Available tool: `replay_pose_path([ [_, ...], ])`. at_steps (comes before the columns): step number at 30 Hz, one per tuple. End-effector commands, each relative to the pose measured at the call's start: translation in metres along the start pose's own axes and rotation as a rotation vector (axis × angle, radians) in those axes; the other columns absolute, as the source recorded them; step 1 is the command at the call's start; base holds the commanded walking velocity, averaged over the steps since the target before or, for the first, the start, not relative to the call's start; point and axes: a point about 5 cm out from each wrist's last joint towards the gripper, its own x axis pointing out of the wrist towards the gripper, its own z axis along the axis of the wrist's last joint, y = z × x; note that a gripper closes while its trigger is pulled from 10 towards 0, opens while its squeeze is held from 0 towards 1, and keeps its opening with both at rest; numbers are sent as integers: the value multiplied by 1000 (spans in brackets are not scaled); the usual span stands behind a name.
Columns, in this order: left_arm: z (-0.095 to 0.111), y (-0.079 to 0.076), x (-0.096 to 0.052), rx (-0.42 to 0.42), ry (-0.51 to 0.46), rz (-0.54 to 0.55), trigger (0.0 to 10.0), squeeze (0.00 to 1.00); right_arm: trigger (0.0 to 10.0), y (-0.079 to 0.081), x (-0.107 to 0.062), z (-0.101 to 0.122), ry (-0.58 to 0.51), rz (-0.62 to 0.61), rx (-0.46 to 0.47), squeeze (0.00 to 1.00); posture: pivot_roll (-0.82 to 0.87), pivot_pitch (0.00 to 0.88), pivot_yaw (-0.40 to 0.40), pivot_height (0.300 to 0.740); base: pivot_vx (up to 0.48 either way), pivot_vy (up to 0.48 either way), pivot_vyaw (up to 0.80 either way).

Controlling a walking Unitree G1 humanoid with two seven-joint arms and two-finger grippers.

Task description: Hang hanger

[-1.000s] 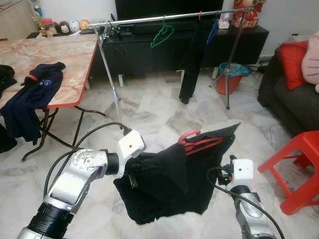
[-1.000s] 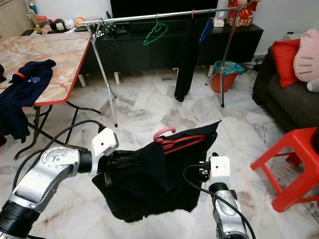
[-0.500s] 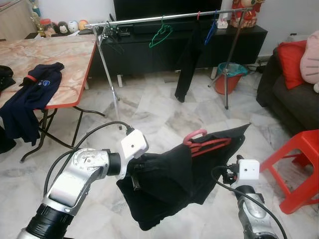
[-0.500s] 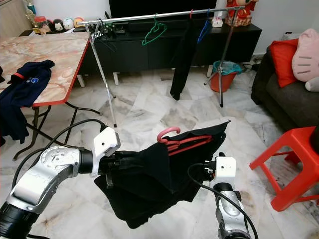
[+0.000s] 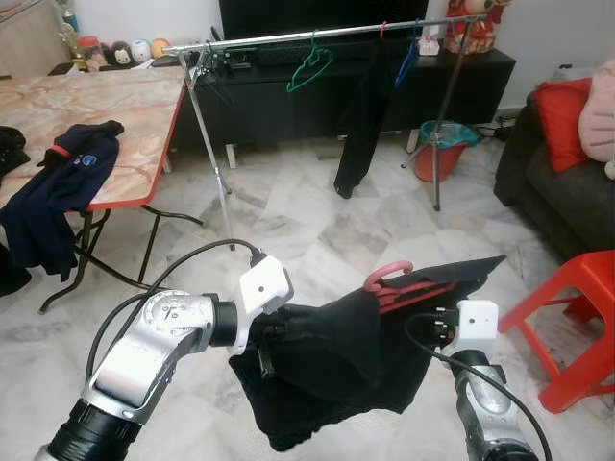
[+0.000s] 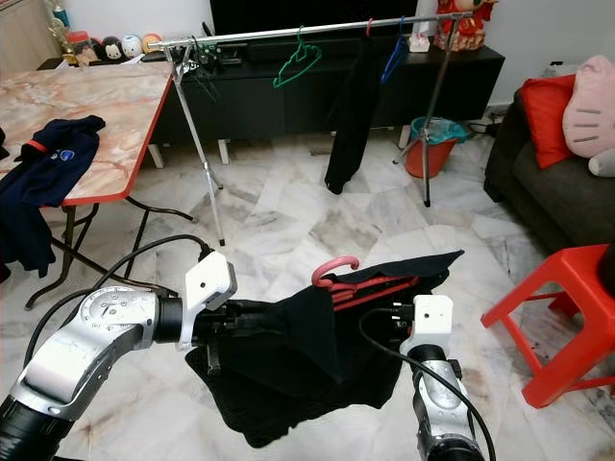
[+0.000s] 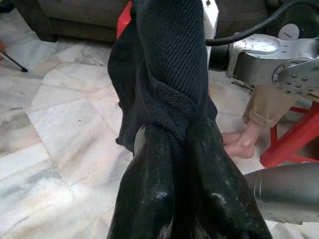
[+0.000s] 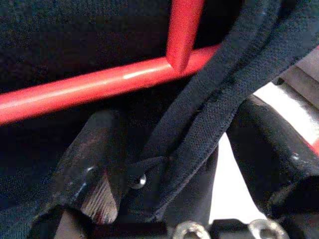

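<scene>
So far only the carrying part looks done: the red plastic hanger (image 5: 408, 281) with a black knitted garment (image 5: 327, 360) draped on it is held up between the two arms, well short of the long silver clothes rail (image 5: 317, 35) that stands far ahead of both claws. Hooking it onto that rail is still to do, and I judge the robot must first close the distance across the pale marble floor (image 5: 288, 221).

The left claw (image 7: 172, 149) is pinched tight on a twisted bunch of the black fabric. The right claw (image 8: 149, 164) sits just under the hanger's red bar, its fingers (image 8: 92, 149) wide apart with a dark strap of the garment between them.

The hanger lies tilted, almost flat, its pink-red hook (image 5: 387, 272) curling up above the cloth midway between the claws. The garment sags below in a heavy, loose fold.
</scene>
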Motion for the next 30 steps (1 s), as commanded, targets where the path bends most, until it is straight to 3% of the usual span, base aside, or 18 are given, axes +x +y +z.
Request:
replay_pose_path([
  [1,13,-5,-1,45,-32,-32,10000,0,10000,2,4,6,-24,6,-11,0,77,0,4,740,0,0,0],
  [6,14,-7,-3,45,-31,-41,10000,0,10000,0,7,13,-48,-20,-48,0,81,0,2,740,0,0,0],
  [7,14,-7,-4,44,-29,-41,10000,0,2510,-1,7,13,-47,-34,-54,0,81,0,1,740,0,0,0],
  [8,13,-7,-4,43,-28,-41,10000,0,2510,-2,7,13,-46,-44,-58,0,81,0,1,740,0,0,0],
  [9,12,-7,-4,42,-24,-41,10000,0,275,-3,7,13,-45,-52,-61,0,82,0,1,740,0,0,0],
  [30,-13,-7,-20,59,137,-41,10000,0,0,-6,8,11,-7,-58,-120,0,80,0,3,740,0,0,0],
])
